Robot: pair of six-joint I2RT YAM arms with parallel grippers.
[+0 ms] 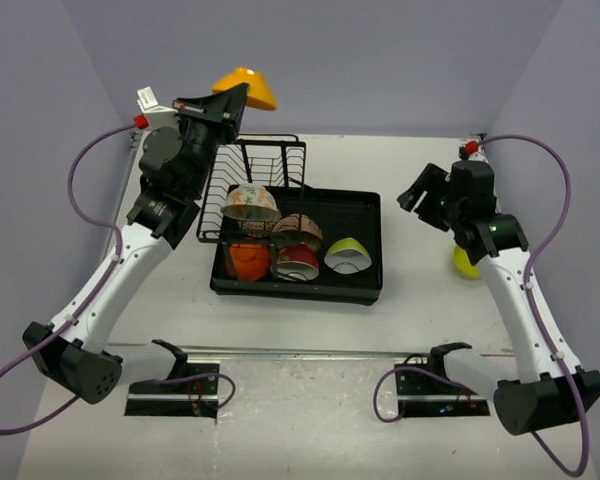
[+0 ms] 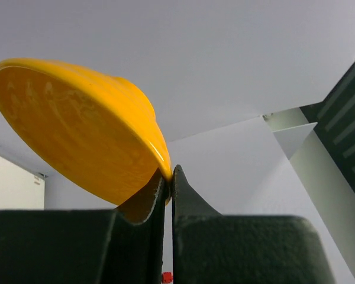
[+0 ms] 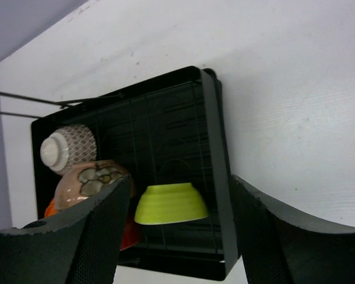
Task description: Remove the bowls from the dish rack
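Right gripper (image 3: 180, 177), spread open and empty, hovers with a lime green bowl (image 3: 170, 204) just below and ahead of it, in the dish rack (image 3: 216, 148) tray's nearest corner. Across the rack, the left gripper (image 2: 168, 174) is clamped on a raised yellow bowl (image 2: 77, 130), so the right arm looks better placed.

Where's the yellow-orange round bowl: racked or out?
Out: left end effector holds yellow-orange round bowl aloft, clear of black wire dish rack.
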